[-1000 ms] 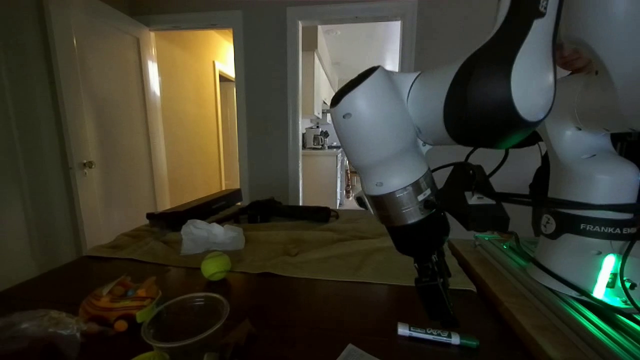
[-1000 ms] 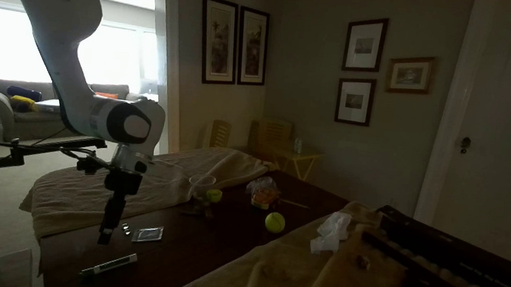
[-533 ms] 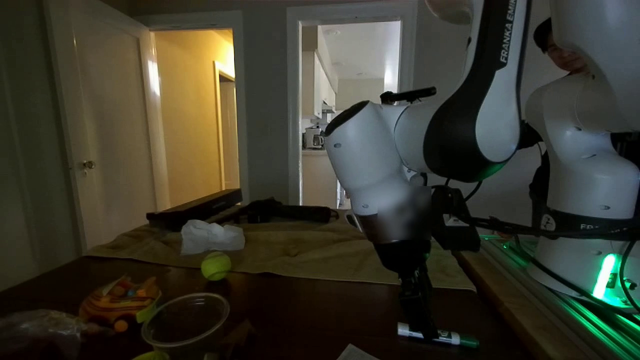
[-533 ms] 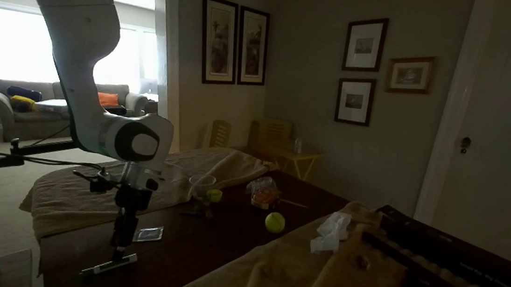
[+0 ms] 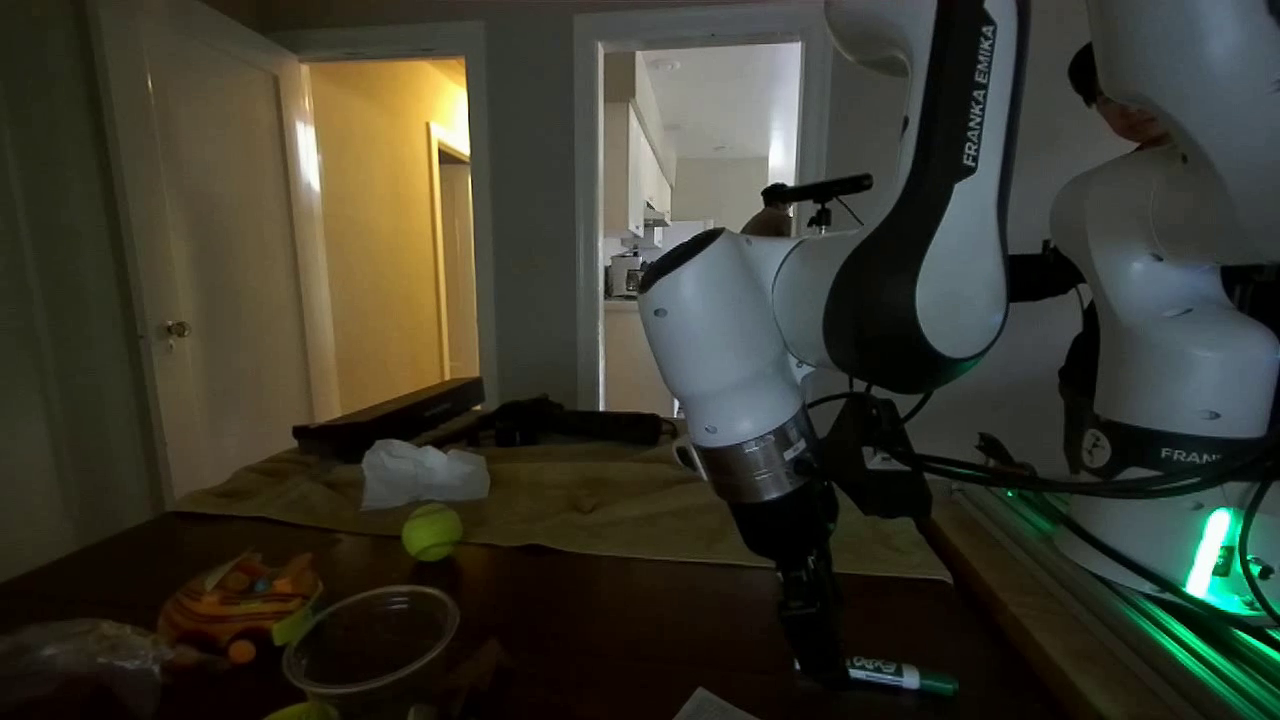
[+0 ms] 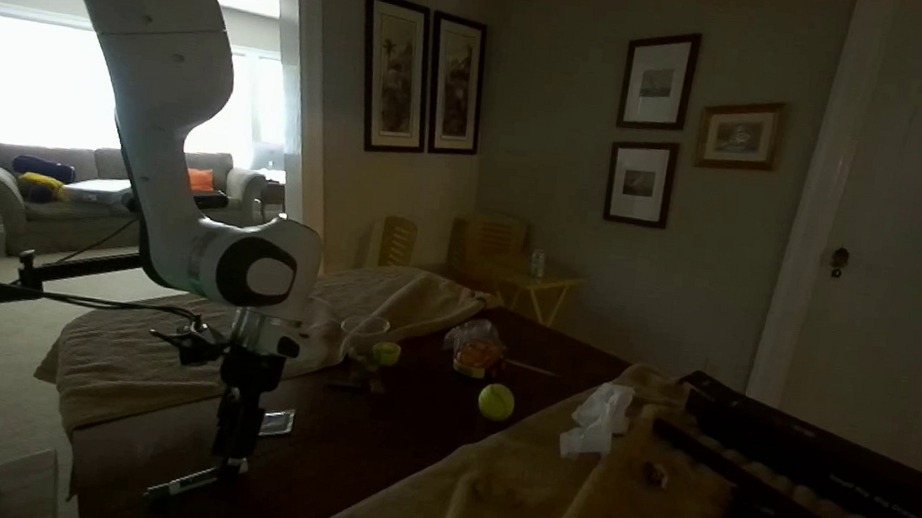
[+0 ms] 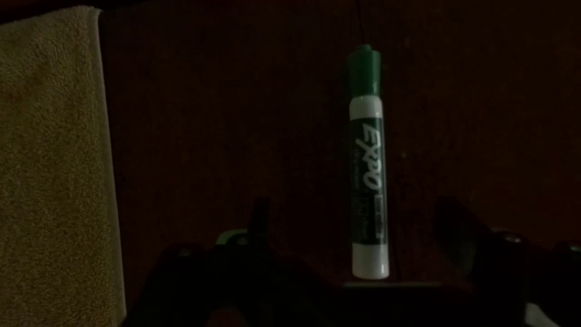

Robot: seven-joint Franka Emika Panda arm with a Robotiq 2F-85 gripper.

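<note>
A white marker with a green cap and a dark green label (image 7: 368, 181) lies on the dark table in the wrist view. It also shows in both exterior views (image 5: 890, 674) (image 6: 181, 486). My gripper (image 7: 354, 204) is open, with a dark finger on each side of the marker's blunt white end. Gaps show between the marker and both fingers. In both exterior views the gripper (image 5: 825, 678) (image 6: 234, 461) points down, tilted, low over the table at the marker's blunt end, and hides that end. Whether the fingertips touch the table is too dark to tell.
A tan towel (image 5: 620, 510) borders the table area. A tennis ball (image 5: 432, 532), an orange toy (image 5: 235, 605), a clear plastic cup (image 5: 370, 650) and a crumpled white sheet (image 5: 425, 473) stand farther off. A small silver packet (image 6: 278, 422) lies close behind the gripper.
The gripper has come down beside the marker and then shifted along it from its middle toward its blunt white end. The marker has not moved.
</note>
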